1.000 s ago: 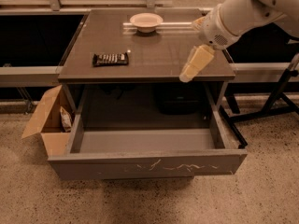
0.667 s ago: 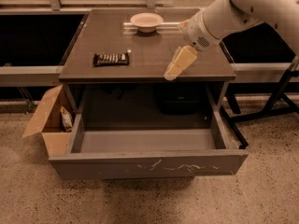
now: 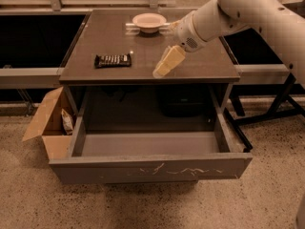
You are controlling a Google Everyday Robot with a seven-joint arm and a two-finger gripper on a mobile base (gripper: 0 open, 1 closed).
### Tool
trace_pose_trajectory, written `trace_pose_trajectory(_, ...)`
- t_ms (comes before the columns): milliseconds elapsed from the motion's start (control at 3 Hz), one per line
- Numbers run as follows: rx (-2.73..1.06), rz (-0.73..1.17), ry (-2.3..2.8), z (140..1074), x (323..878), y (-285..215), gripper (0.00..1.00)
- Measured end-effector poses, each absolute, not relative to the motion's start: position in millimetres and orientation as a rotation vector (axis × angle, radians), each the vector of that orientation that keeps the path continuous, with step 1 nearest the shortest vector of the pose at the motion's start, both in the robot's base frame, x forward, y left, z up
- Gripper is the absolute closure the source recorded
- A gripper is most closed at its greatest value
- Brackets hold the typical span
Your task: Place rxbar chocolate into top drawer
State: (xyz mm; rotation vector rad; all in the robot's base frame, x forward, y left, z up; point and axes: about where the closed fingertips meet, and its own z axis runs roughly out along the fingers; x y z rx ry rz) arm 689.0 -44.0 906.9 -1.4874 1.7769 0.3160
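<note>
Near the front edge of the dark brown desk top (image 3: 200,66), right of its middle, the cream-coloured gripper (image 3: 167,62) hangs tilted just above the surface; whether it is wide or narrow cannot be told. Its white arm (image 3: 238,8) is cut off at the right. The dark-wrapped flat rxbar chocolate (image 3: 113,60) lies towards the left front corner, well apart from it. A pale round bowl (image 3: 149,21) sits by the back edge. Below, the wide grey metal top drawer (image 3: 150,168) stands pulled out. Beside the left front corner, a brown cardboard box (image 3: 47,123) holds a half-hidden light packet (image 3: 67,120).
</note>
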Motion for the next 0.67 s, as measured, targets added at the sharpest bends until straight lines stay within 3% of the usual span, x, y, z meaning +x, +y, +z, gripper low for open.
trace_pose_trajectory(667, -1.423, 0.407, 1.674, 904.9, 729.9, 7.0, 0.0)
